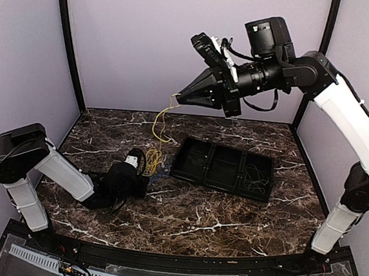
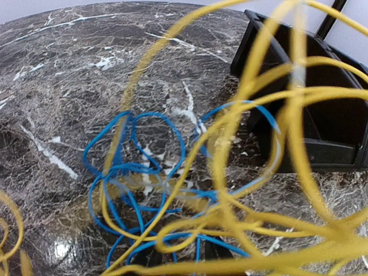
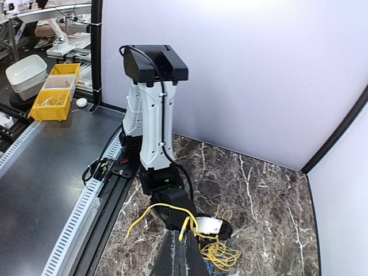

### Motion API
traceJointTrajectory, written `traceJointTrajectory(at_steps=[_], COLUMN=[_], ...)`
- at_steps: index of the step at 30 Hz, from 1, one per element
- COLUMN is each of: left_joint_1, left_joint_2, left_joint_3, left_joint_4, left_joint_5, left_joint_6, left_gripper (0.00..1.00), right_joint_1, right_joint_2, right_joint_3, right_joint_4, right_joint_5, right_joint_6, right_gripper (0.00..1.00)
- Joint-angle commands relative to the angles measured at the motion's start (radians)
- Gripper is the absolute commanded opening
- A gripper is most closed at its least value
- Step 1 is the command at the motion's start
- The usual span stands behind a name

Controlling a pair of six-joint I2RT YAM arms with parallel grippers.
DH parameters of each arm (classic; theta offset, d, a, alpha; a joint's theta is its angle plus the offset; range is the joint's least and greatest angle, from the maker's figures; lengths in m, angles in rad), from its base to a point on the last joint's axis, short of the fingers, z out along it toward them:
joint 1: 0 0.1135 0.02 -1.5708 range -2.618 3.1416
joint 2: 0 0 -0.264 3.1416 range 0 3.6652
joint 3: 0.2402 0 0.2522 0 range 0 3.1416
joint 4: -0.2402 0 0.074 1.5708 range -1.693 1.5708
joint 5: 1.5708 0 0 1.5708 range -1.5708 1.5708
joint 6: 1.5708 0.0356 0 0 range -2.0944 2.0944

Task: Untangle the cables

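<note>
Top external shows the right tool (image 1: 179,99) raised high above the far left corner of the black tray (image 1: 224,168), its fingers pressed together on one end of the yellow cable (image 1: 159,126). The cable hangs from that pinch in a loose line down to the heap lying on the surface (image 1: 229,219) just beside the tray's left end. Lifting one end this high looks meant to let the yellow loops slide out of the knot under their own weight.

The left tool (image 1: 145,175) lies low against that heap, on the side away from the tray, probably to weigh down the rest so the whole bundle does not rise with the yellow strand. Its fingers are partly open. Its own camera shows the blue cable (image 2: 118,170) flat on the surface beside the tray's corner, with yellow loops crossing over and through it, so the two are not yet free of each other.

A dark grey cable (image 1: 253,177) sits alone in the tray's right compartment, which I take as the place for separated ones.
</note>
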Motion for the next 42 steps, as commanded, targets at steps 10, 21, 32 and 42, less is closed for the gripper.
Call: traceJointTrajectory(at_steps=[10,21,32,42], left_joint_1=[0.066,0.035,-0.013,-0.02], left_joint_2=[-0.009,-0.416,-0.818,-0.619], left_joint_3=[-0.048,-0.155,-0.245,-0.209], left_joint_4=[-0.139,-0.224,-0.275,-0.031], left_joint_5=[0.02,0.14,0.288,0.355], left_joint_6=[-0.144,-0.055,0.063,0.294], left_gripper=[0.24,0.24,0.59,0.58], right_joint_1=[-0.262,-0.111,-0.058,-0.029], right_joint_2=[-0.16,0.002,0.235,0.149], right_joint_3=[-0.043,-0.256,-0.039,-0.103], right_joint_4=[0.033,0.164,0.12,0.126], right_joint_5=[-0.09,-0.166,-0.171,-0.091], right_joint_6=[0.019,0.113,0.177,0.14], right_gripper=[0.0,0.0,0.0,0.0])
